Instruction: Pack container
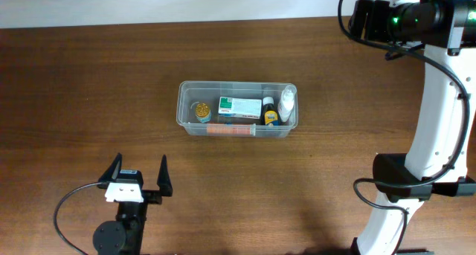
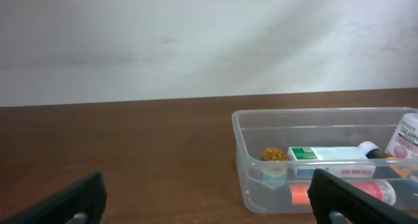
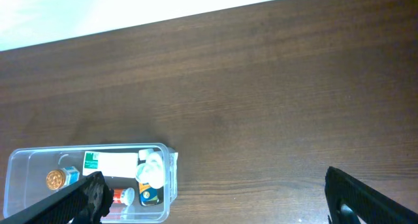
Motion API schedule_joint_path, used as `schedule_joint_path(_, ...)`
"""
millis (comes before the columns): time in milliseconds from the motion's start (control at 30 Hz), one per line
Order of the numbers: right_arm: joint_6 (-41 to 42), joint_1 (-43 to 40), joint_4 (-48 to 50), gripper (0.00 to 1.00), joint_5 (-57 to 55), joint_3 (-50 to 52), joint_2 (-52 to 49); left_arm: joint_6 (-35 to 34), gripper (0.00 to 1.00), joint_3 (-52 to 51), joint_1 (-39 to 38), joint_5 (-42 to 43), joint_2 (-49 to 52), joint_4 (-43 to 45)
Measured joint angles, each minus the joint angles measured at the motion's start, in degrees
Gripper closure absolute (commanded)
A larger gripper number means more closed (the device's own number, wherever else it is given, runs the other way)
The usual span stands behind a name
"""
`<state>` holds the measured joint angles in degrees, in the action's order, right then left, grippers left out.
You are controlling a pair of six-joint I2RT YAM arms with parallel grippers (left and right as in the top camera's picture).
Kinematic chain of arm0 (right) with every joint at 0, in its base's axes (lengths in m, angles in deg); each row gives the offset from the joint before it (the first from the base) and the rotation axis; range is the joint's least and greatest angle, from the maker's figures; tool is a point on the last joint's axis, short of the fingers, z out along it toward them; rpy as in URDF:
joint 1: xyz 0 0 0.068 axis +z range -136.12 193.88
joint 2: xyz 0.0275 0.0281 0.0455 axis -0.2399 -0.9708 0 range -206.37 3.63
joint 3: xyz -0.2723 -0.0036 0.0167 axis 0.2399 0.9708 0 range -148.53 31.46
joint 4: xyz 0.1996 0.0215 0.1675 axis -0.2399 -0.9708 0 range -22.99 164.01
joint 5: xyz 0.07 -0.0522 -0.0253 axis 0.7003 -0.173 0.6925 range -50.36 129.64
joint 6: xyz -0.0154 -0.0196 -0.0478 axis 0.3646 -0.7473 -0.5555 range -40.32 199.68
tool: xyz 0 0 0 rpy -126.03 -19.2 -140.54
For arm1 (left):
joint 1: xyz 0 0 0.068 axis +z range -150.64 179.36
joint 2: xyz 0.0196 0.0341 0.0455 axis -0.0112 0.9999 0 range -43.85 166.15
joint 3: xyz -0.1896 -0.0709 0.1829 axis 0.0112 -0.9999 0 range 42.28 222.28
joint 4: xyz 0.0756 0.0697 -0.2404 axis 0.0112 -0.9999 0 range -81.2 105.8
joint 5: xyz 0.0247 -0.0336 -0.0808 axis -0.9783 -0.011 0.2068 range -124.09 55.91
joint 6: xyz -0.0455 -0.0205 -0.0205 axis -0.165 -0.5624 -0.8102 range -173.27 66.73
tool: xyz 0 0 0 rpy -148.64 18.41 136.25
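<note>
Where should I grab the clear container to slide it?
Probably take the container by the rim of its left short wall, coming straight down with the jaws straddling it. That wall is thin and upright, and the gold-lidded jar leaves a gap just inside. The near long wall is crowded by the orange tube.

Only legible text: dark capitals "CALAM…", cut off by frame edge, on pale pink label of white plastic bottle [image 2: 406, 138], seen in left wrist view. Bottle stands at 3 o'clock end of clear rectangular plastic container [image 2: 243, 152].

White-and-green cardboard box [image 2: 326, 154], at centre of container: print lines visible, too small to read.

Small dark bottle with yellow-and-blue label [image 1: 270, 115], at 9 o'clock of white bottle in overhead view: lettering blurred, unreadable.

No other text, numbers or signs legible in any view.
</note>
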<state>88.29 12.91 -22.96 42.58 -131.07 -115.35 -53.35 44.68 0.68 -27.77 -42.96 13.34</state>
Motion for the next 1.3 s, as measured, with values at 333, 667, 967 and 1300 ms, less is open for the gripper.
schedule_joint_path(333, 0.00, 0.00, 0.00, 0.02, 0.00, 0.00, 0.00, 0.50, 0.01, -1.44, 0.00, 0.68, -0.04, -1.53)
schedule_joint_path(667, 0.00, 0.00, 0.00, 0.02, 0.00, 0.00, 0.00, 0.52, 0.01, -1.44, 0.00, 0.81, -0.04, -1.53)
schedule_joint_path(967, 0.02, 0.00, 0.00, 0.02, 0.00, 0.00, 0.00, 0.52, 0.01, -1.44, 0.00, 0.81, -0.04, -1.53)
schedule_joint_path(1300, 0.02, 0.00, 0.00, 0.02, 0.00, 0.00, 0.00, 0.52, 0.01, -1.44, 0.00, 0.81, -0.04, -1.53)
